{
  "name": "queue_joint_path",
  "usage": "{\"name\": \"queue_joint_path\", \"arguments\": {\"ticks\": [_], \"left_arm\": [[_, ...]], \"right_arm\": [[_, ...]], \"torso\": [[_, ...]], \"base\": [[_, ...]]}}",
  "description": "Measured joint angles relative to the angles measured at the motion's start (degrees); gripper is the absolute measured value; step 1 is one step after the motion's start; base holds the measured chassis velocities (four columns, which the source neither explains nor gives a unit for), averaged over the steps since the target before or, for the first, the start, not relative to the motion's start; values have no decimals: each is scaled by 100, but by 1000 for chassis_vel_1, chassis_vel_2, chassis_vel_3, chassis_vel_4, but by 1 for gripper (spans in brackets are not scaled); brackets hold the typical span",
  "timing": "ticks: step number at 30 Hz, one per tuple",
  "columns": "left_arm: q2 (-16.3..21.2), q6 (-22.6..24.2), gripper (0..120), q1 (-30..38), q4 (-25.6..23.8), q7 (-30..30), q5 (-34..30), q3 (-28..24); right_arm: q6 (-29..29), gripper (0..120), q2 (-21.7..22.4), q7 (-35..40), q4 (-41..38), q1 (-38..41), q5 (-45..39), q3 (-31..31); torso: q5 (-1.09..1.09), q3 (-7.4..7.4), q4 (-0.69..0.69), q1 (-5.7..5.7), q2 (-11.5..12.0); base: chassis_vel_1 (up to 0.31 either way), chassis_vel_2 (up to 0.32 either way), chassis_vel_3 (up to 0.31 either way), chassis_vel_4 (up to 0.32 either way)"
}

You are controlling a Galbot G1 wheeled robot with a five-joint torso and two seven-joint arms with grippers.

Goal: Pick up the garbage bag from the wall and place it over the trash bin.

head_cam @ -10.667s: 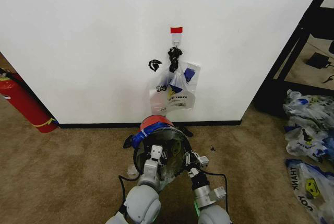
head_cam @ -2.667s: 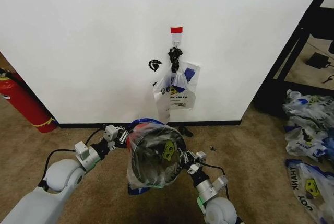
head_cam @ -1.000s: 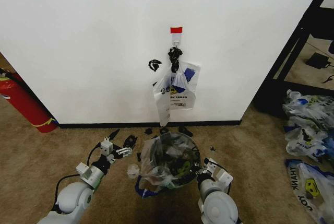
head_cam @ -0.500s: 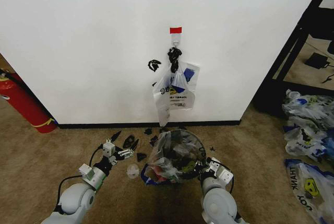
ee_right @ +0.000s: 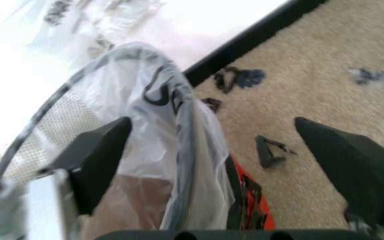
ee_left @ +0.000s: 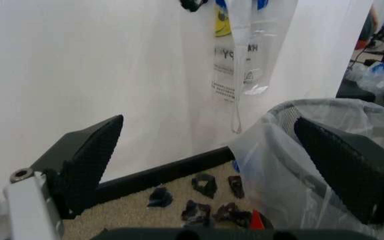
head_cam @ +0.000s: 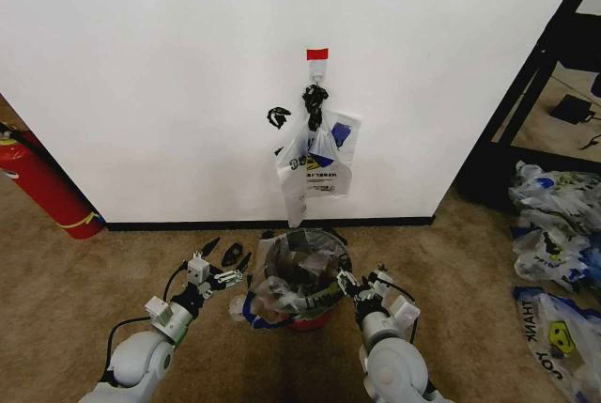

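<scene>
Garbage bag (head_cam: pixel 299 276) sits draped over the trash bin (head_cam: pixel 308 318), its clear crinkled plastic lining the rim and hanging down the outside, with a blue handle trailing at the robot's left side of the bin. Red bottom of the bin shows beneath the plastic. The bin stands upright on the carpet (head_cam: pixel 94 281), near the wall (head_cam: pixel 141 74) and just below the bunch of clipped bags (head_cam: pixel 315 163) that hangs from the hook under the red tape strip (head_cam: pixel 317 54). Left gripper (head_cam: pixel 223 276) is just beside the bin on the robot's left, fingers spread wide and holding nothing; the left wrist view shows both dark pads apart, with the bag-covered rim (ee_left: pixel 312 145) next to one of them. Right gripper (head_cam: pixel 362 283) is at the bin's right side, close to the plastic, jaws likewise spread; in the right wrist view the bag and rim (ee_right: pixel 158 125) lie between its fingers, but no grip on them is evident. Small black clips (head_cam: pixel 230 255) lie scattered on the carpet between bin and black baseboard (head_cam: pixel 169 225). Red fire extinguisher (head_cam: pixel 42 187) stands against the wall, well apart to the left. Stuffed smiley bags (head_cam: pixel 554 234) are heaped at far right.
</scene>
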State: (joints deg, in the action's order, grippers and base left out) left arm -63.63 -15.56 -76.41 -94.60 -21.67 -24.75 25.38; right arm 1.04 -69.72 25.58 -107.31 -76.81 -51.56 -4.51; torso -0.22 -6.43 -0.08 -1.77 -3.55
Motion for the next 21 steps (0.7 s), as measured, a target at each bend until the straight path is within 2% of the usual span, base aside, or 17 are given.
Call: {"name": "queue_joint_path", "arguments": {"ticks": [5, 6, 7, 8, 9, 10, 11, 12, 13, 14, 15, 18, 21], "left_arm": [[-55, -99, 100, -73, -100, -2, -25, 38], [-55, -99, 100, -73, -100, -2, -25, 38], [-87, -111, 100, -85, -155, 1, -70, 50], [-172, -117, 100, -105, -314, 43, -178, 81], [-265, -97, 100, -122, -496, 147, -255, 120], [-340, -52, 100, -134, -655, 263, -288, 155], [-435, 10, 100, -149, -865, 439, -306, 204], [-435, 10, 100, -149, -865, 439, -306, 204], [-492, 45, 100, -157, -980, 538, -310, 238], [-754, 217, 100, -203, -1506, 863, -273, 483], [-841, 273, 100, -231, -1664, 901, -244, 607], [-1053, 459, 100, -375, -2065, 930, -211, 950], [-1147, 573, 100, -494, -2263, 915, -164, 1171]], "right_arm": [[1312, 100, 200, -2569, 498, -168, 377, -177], [1312, 100, 200, -2569, 498, -168, 377, -177], [1533, 100, 207, -3004, 570, -176, 438, -229], [1934, 100, 201, -3707, 663, -193, 658, -349], [2188, 100, 179, -3999, 680, -222, 971, -447], [2339, 100, 149, -4041, 665, -248, 1307, -517], [2482, 100, 97, -3775, 570, -304, 1984, -607], [2482, 100, 97, -3775, 570, -304, 1984, -607], [2509, 100, 68, -3525, 509, -336, 2332, -644], [2367, 100, -77, -2060, 114, -583, 4268, -862], [2279, 100, -104, -1754, -20, -677, 4643, -890], [1951, 100, -134, -1179, -443, -956, 4842, -843], [1758, 100, -158, -1066, -699, -1124, 4775, -853]], "torso": [[0, 0, 0, 0, 0], [0, 0, 0, 0, 0], [0, 0, 0, 0, 0], [0, 0, 0, 0, 0], [0, 0, 1, 0, 0], [0, 0, 0, 0, 0], [0, 0, 0, 0, 0], [0, 0, 0, 0, 0], [2, 1, 0, 0, 0], [-1, 1, -1, 0, 0], [0, 1, -1, 0, 0], [0, 1, 0, 0, 0], [0, 1, 1, 0, 0]], "base": [[0, 0, 0, 0], [0, 0, 0, 0], [0, 0, 0, 0], [0, 0, 0, 0], [0, 0, 0, 0], [0, 0, 0, 0], [0, 0, 0, 0], [0, 0, 0, 0], [0, 0, 0, 0], [0, 0, 0, 0], [0, 0, 0, 0], [0, 0, 0, 0], [0, 0, 0, 0]]}}
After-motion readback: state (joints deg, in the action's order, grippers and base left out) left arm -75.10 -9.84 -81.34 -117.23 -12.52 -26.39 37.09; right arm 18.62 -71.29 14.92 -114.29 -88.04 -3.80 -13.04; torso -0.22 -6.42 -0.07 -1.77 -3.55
